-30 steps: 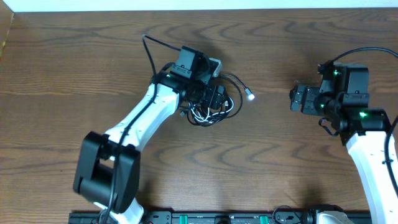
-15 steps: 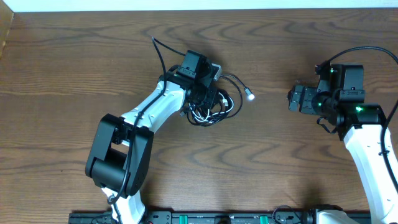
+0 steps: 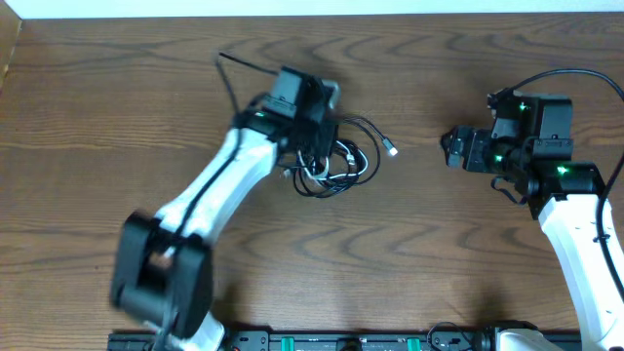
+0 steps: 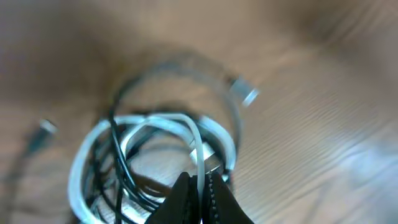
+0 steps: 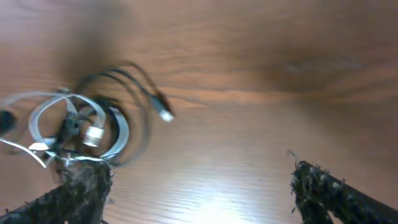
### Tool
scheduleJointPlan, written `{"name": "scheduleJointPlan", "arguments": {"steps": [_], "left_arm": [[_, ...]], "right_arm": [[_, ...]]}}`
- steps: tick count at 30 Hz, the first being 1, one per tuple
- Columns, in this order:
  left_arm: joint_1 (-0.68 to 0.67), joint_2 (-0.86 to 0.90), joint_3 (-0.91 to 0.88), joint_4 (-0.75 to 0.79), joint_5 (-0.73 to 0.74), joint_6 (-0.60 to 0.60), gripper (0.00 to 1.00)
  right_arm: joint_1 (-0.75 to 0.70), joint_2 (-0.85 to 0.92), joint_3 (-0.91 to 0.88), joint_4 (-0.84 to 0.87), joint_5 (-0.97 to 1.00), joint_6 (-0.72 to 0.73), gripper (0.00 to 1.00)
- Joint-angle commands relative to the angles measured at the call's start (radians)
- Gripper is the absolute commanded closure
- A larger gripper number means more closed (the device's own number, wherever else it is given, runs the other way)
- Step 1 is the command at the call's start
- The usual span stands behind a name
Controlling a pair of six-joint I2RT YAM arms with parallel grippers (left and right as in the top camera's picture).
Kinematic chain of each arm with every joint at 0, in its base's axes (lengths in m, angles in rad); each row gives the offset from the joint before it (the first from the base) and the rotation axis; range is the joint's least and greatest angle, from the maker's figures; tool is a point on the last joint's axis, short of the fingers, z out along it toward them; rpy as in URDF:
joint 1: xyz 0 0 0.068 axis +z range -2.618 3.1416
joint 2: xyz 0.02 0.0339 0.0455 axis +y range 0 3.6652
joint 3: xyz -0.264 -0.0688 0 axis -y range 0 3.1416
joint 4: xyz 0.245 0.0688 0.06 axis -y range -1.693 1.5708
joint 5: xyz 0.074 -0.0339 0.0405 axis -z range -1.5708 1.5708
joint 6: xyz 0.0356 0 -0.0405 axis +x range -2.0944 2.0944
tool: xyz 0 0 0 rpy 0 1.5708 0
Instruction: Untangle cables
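Left jaws are clenched tight. They pinch the thin white cable (image 4: pixel 155 118) right at my dark fingertips (image 4: pixel 180 194), low in the middle of the left wrist view. The white cable lies in round loops. The thin black cable (image 4: pixel 114 140) runs through those loops, so the two are mixed up in one small pile. A little silver plug (image 4: pixel 212 163) sits just beside my pinched tips. Another small plug (image 4: pixel 249 96) sticks out toward the upper right of that view, over the brown wooden surface (image 4: pixel 336 143).

From above, the pile lies a bit right of the middle, in the upper half of the frame. My white left arm (image 3: pixel 210 190) reaches up to it from the lower left, and its dark end covers the left side of the pile. A black loop curves out of the pile to the right and ends in the small bright plug.

Right jaws are let go and spread wide, with nothing in them. Their two rough dark fingers (image 5: pixel 81 190) show in the lower left and lower right corners of the right wrist view, with bare wood between them. My right arm (image 3: pixel 575 224) is at the right side of the view from above, and its jaws point left, well apart from the pile. In the right wrist view the pile is at the far left and looks blurry.
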Motion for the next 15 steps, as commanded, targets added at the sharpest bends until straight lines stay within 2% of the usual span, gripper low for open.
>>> {"name": "scheduleJointPlan", "arguments": {"steps": [1,8,15], "left_arm": [[0.006,-0.187,0.058,0.007,-0.002,-0.095,0.93],[0.006,-0.342,0.058,0.002,0.045,-0.144,0.93],[0.006,-0.460,0.064,0.094,0.051,-0.210,0.93]], "right_arm": [[0.016,0.025,0.018,0.024,-0.145,0.008,0.12],[0.080,0.106,0.018,0.114,-0.256,0.061,0.14],[0.140,0.161,0.018,0.211,-0.325,0.101,0.16]]}}
